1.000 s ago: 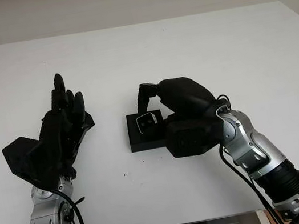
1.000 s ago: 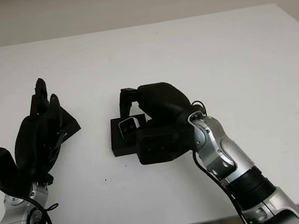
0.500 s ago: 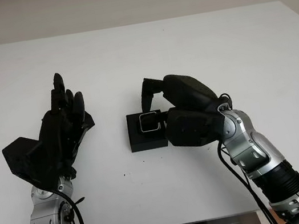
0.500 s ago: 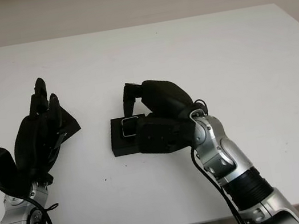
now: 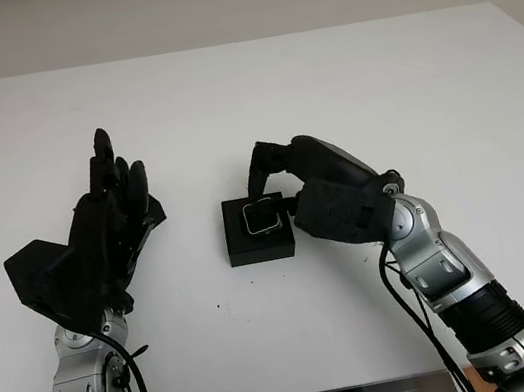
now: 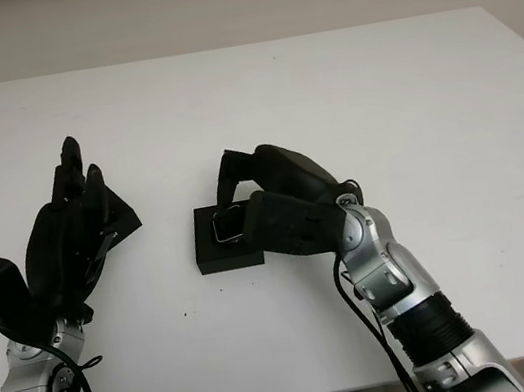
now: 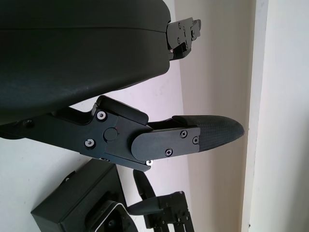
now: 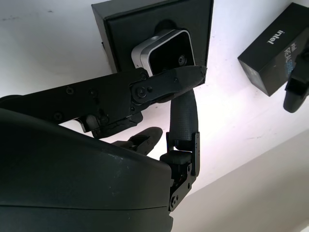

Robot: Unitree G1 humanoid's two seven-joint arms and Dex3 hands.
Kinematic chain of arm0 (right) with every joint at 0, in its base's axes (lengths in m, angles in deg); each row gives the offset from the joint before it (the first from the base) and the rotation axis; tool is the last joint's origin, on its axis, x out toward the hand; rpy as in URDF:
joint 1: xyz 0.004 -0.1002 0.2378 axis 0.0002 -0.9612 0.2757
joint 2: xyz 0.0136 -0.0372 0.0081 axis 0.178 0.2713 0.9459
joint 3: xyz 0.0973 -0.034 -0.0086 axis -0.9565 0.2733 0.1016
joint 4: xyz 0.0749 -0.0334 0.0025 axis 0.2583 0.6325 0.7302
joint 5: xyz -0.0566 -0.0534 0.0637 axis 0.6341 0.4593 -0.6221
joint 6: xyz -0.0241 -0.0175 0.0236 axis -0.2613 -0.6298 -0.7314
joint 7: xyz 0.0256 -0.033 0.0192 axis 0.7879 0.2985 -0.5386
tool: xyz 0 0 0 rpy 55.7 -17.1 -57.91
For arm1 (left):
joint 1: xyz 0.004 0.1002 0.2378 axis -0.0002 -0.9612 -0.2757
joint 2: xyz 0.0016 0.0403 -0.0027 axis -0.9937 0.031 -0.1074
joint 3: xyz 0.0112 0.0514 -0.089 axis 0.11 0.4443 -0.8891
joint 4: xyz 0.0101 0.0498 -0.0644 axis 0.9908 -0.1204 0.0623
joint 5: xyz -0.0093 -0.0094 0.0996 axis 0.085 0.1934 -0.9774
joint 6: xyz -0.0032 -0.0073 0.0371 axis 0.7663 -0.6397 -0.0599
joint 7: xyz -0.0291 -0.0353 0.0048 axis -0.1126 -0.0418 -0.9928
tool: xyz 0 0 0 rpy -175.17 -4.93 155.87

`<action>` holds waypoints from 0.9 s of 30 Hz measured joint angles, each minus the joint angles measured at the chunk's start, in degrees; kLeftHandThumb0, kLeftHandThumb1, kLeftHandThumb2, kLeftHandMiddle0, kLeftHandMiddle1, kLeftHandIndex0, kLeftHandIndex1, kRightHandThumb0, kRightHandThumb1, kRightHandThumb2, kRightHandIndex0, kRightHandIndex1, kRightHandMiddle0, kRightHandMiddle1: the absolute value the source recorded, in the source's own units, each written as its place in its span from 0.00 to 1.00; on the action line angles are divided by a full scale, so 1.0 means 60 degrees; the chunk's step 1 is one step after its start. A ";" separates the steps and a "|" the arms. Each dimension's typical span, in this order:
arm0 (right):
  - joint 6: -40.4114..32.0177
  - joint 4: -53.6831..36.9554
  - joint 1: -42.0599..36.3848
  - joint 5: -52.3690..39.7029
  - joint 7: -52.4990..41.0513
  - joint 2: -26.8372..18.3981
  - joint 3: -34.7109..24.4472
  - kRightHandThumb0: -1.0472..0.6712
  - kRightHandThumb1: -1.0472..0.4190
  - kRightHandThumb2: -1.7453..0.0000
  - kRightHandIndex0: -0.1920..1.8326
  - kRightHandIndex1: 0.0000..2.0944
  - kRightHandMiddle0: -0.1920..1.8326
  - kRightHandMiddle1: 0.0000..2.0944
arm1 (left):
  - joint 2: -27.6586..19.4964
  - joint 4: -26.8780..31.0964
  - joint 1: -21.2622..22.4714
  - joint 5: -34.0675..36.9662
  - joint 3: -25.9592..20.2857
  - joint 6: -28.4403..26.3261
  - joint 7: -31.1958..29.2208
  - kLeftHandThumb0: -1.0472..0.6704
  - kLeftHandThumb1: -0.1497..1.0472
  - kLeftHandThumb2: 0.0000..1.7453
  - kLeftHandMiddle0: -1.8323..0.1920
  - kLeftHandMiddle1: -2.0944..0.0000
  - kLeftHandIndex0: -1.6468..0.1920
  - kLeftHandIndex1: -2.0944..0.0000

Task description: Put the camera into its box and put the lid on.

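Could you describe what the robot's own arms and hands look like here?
Both hands, left hand and right hand, are matte black, with chunky shells and jointed fingers fastened by small screws. The forearms are silver metal segments with black ribbed sections, and thin black cables loop beside each.

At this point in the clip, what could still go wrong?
The right hand holds the camera tilted in the box, not seated flat; letting go now could leave it cocked, so the lid won't close. The lid sits on the table by the raised left hand well off to the side and could slip or land misaligned.
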 measured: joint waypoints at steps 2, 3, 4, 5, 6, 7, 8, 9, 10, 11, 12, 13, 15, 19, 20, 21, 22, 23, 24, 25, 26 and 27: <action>0.0215 0.0204 0.0041 -0.0104 0.0006 0.0001 -0.0013 0.35 0.04 0.97 0.32 0.10 0.29 0.82 | -0.0009 0.0000 0.0000 -0.0008 0.0000 0.0000 0.0006 0.15 1.00 0.29 1.00 1.00 1.00 1.00; 0.0298 0.0279 0.0048 -0.0127 0.0015 0.0001 -0.0018 0.35 0.04 0.97 0.32 0.10 0.29 0.82 | -0.0013 0.0000 0.0000 -0.0009 0.0000 0.0000 0.0006 0.15 1.00 0.29 1.00 1.00 1.00 1.00; 0.0392 0.0358 0.0059 -0.0151 0.0028 0.0002 -0.0023 0.35 0.04 0.97 0.32 0.10 0.29 0.83 | -0.0019 0.0000 0.0000 -0.0007 -0.0002 -0.0002 0.0006 0.15 1.00 0.29 1.00 1.00 1.00 1.00; 0.0444 0.0436 0.0068 -0.0214 0.0040 0.0015 -0.0040 0.35 0.04 0.97 0.32 0.10 0.29 0.83 | -0.0022 0.0000 0.0000 -0.0007 -0.0004 0.0000 0.0006 0.15 1.00 0.29 1.00 1.00 1.00 1.00; 0.0490 0.0514 0.0078 -0.0271 0.0057 0.0031 -0.0055 0.35 0.04 0.97 0.32 0.10 0.29 0.83 | -0.0022 0.0000 0.0000 -0.0003 -0.0008 0.0000 0.0004 0.15 1.00 0.28 1.00 1.00 1.00 1.00; 0.0553 0.0613 0.0086 -0.0334 0.0089 0.0054 -0.0066 0.35 0.04 0.97 0.32 0.09 0.29 0.83 | -0.0028 0.0000 0.0000 -0.0003 -0.0008 0.0000 -0.0008 0.15 1.00 0.29 1.00 1.00 1.00 1.00; 0.0595 0.0673 0.0087 -0.0374 0.0110 0.0078 -0.0068 0.35 0.04 0.97 0.32 0.09 0.29 0.83 | -0.0040 0.0000 0.0000 -0.0003 -0.0008 0.0001 -0.0022 0.15 1.00 0.29 1.00 1.00 1.00 1.00; 0.0632 0.0729 0.0090 -0.0425 0.0139 0.0098 -0.0070 0.35 0.04 0.97 0.32 0.09 0.29 0.83 | -0.0051 0.0000 0.0000 -0.0004 -0.0008 0.0002 -0.0031 0.15 1.00 0.29 1.00 1.00 1.00 1.00; 0.0650 0.0802 0.0097 -0.0464 0.0177 0.0118 -0.0073 0.36 0.04 0.97 0.32 0.09 0.29 0.83 | -0.0060 -0.0001 0.0000 -0.0004 -0.0009 0.0005 -0.0038 0.15 1.00 0.29 1.00 1.00 1.00 1.00; 0.0659 0.0872 0.0104 -0.0492 0.0220 0.0145 -0.0078 0.36 0.05 0.97 0.32 0.09 0.29 0.83 | -0.0064 -0.0002 0.0001 -0.0004 -0.0014 0.0011 -0.0047 0.15 1.00 0.29 1.00 1.00 1.00 1.00; 0.0665 0.0957 0.0105 -0.0502 0.0298 0.0186 -0.0083 0.36 0.05 0.97 0.32 0.09 0.29 0.83 | -0.0064 -0.0002 0.0001 -0.0003 -0.0023 0.0023 -0.0048 0.15 1.00 0.28 1.00 1.00 1.00 1.00; 0.0679 0.1024 0.0105 -0.0503 0.0373 0.0218 -0.0082 0.36 0.05 0.97 0.32 0.09 0.29 0.83 | -0.0064 -0.0002 0.0001 0.0000 -0.0031 0.0032 -0.0046 0.15 1.00 0.28 1.00 1.00 1.00 1.00; 0.0737 0.1152 0.0108 -0.0487 0.0608 0.0293 -0.0079 0.36 0.05 0.97 0.33 0.09 0.29 0.83 | -0.0065 -0.0013 0.0001 0.0004 -0.0049 0.0053 -0.0052 0.15 1.00 0.28 1.00 1.00 1.00 1.00; 0.0822 0.1349 0.0112 -0.0412 0.1028 0.0411 -0.0069 0.37 0.04 0.97 0.32 0.09 0.29 0.83 | -0.0114 -0.0075 0.0001 -0.0004 -0.0054 0.0147 -0.0083 0.15 1.00 0.29 1.00 1.00 1.00 1.00; 0.0842 0.1375 0.0112 -0.0394 0.1098 0.0438 -0.0064 0.36 0.04 0.97 0.32 0.09 0.29 0.83 | -0.0115 -0.0085 0.0001 -0.0004 -0.0058 0.0168 -0.0086 0.15 1.00 0.29 1.00 1.00 1.00 1.00; 0.0855 0.1392 0.0112 -0.0381 0.1149 0.0461 -0.0059 0.36 0.04 0.97 0.32 0.09 0.29 0.83 | -0.0115 -0.0092 0.0001 -0.0005 -0.0060 0.0184 -0.0086 0.15 1.00 0.29 1.00 1.00 1.00 1.00; 0.0863 0.1406 0.0112 -0.0363 0.1198 0.0472 -0.0056 0.36 0.04 0.97 0.32 0.09 0.28 0.83 | -0.0115 -0.0094 0.0001 -0.0005 -0.0061 0.0188 -0.0084 0.15 1.00 0.29 1.00 1.00 1.00 1.00; 0.0868 0.1417 0.0112 -0.0346 0.1247 0.0474 -0.0053 0.36 0.04 0.97 0.32 0.09 0.28 0.83 | -0.0115 -0.0094 0.0001 -0.0006 -0.0061 0.0188 -0.0083 0.15 1.00 0.29 1.00 1.00 1.00 1.00; 0.0871 0.1422 0.0110 -0.0328 0.1302 0.0480 -0.0050 0.36 0.04 0.97 0.32 0.09 0.28 0.83 | -0.0115 -0.0095 0.0001 -0.0007 -0.0060 0.0187 -0.0085 0.15 1.00 0.29 1.00 1.00 1.00 1.00; 0.0883 0.1425 0.0105 -0.0307 0.1379 0.0489 -0.0044 0.36 0.04 0.97 0.32 0.09 0.28 0.83 | -0.0115 -0.0094 0.0001 -0.0007 -0.0059 0.0187 -0.0090 0.15 1.00 0.29 1.00 1.00 1.00 1.00; 0.0913 0.1428 0.0090 -0.0270 0.1490 0.0506 -0.0039 0.36 0.04 0.97 0.32 0.10 0.28 0.83 | -0.0118 -0.0095 0.0001 -0.0009 -0.0057 0.0187 -0.0097 0.15 1.00 0.29 1.00 1.00 1.00 1.00; 0.0941 0.1429 0.0067 -0.0222 0.1590 0.0525 -0.0037 0.36 0.04 0.97 0.32 0.10 0.28 0.83 | -0.0122 -0.0095 0.0001 -0.0010 -0.0056 0.0188 -0.0106 0.15 1.00 0.30 1.00 1.00 1.00 1.00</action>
